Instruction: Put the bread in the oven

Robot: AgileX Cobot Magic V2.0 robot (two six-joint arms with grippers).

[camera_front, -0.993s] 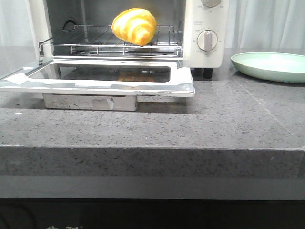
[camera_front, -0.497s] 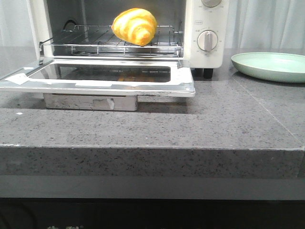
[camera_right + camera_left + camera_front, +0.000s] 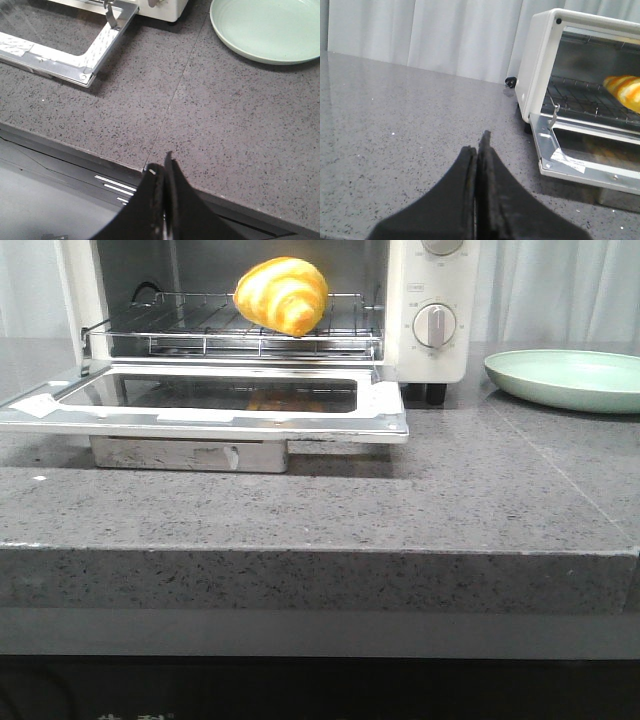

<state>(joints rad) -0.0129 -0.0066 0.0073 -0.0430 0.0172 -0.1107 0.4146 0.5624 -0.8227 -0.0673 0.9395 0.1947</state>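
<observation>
Golden-orange striped croissant-shaped bread [image 3: 281, 294] sits on the wire rack [image 3: 240, 330] inside the white boxy toaster oven [image 3: 428, 300], glass door [image 3: 210, 400] folded down flat over the grey speckled counter [image 3: 400, 510]. Pale green round plate [image 3: 565, 377] lies beside the oven, empty. Left gripper [image 3: 477, 150] and right gripper [image 3: 161, 170] both pressed closed, holding nothing, apart from the oven.

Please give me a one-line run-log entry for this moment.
bread: on oven rack | door: open | left tool: shut, empty | right tool: shut, empty | plate: empty

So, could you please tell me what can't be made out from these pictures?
- Oven: its top and upper dial are cut off by the front view's edge.
- Bread: cut off by the left wrist view's edge.
- Plate: far rim cut off in the right wrist view.
- Dial markings: too small.
</observation>
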